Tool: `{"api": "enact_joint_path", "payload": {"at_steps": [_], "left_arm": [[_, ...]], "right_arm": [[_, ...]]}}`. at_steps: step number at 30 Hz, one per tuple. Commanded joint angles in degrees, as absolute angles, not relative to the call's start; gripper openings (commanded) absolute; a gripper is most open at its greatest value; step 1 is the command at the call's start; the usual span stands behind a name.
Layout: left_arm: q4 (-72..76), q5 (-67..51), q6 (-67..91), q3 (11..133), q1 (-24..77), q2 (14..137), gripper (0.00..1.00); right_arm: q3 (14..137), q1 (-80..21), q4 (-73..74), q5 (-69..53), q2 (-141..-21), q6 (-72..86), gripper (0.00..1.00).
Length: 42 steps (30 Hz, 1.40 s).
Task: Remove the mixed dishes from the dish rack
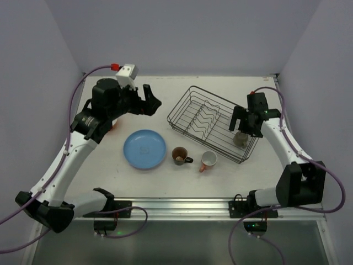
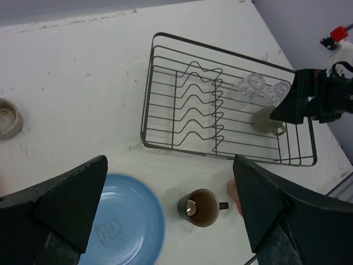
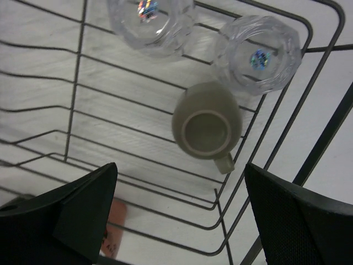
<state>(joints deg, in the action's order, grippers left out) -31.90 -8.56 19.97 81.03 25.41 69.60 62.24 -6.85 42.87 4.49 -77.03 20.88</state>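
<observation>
The right gripper (image 3: pixel 181 168) is held wide open over the small olive-brown cup (image 3: pixel 207 124), maybe upside down, at the black wire dish rack's (image 1: pixel 179 105) right end beside two clear glasses (image 3: pixel 259 52), ready for a grab. The left gripper (image 1: pixel 150 102) is spread wide and empty, left of the rack.

There is one wire dish rack (image 1: pixel 204 117) on the one table (image 1: pixel 110 176).

- **Plates:** one, a light blue plate (image 1: pixel 144 149).
- **Mugs:** two, a brown mug (image 1: pixel 180 156) and a white mug with a pink handle (image 1: pixel 208 160).
- **Glasses:** two, both clear, a first glass (image 3: pixel 150 22) and a second glass (image 3: pixel 263 54).
- **Small cups:** two, an olive cup (image 3: pixel 207 122) and a pale cup (image 2: pixel 8 117) cut off at the edge of the left wrist view.
</observation>
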Motion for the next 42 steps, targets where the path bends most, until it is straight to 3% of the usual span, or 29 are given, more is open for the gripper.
{"api": "enact_joint_path", "payload": {"at_steps": [1,12,29,35,38,42], "left_arm": [[-27.8,-12.2,19.8,71.0,24.7,68.1,1.00],[-24.9,-10.5,16.0,55.6,24.6,58.0,1.00],[-23.7,-13.3,15.3,52.8,24.6,58.4,1.00],[-23.6,-12.4,15.3,52.7,24.6,58.1,1.00],[-23.5,-12.4,15.4,52.8,24.6,58.1,1.00],[-23.5,-12.4,15.6,53.1,24.6,58.0,1.00]], "right_arm": [[67.2,-5.1,42.6,8.9,-82.5,18.4,0.99],[69.3,-4.9,42.5,10.8,-90.0,19.9,0.96],[61.0,-4.9,35.2,7.5,-91.3,21.9,0.81],[60.6,-4.9,34.5,7.5,-91.3,21.4,0.65],[60.5,-5.2,34.5,7.3,-89.7,20.8,0.38],[60.3,-5.6,34.9,6.0,-86.3,20.5,0.23]]}}
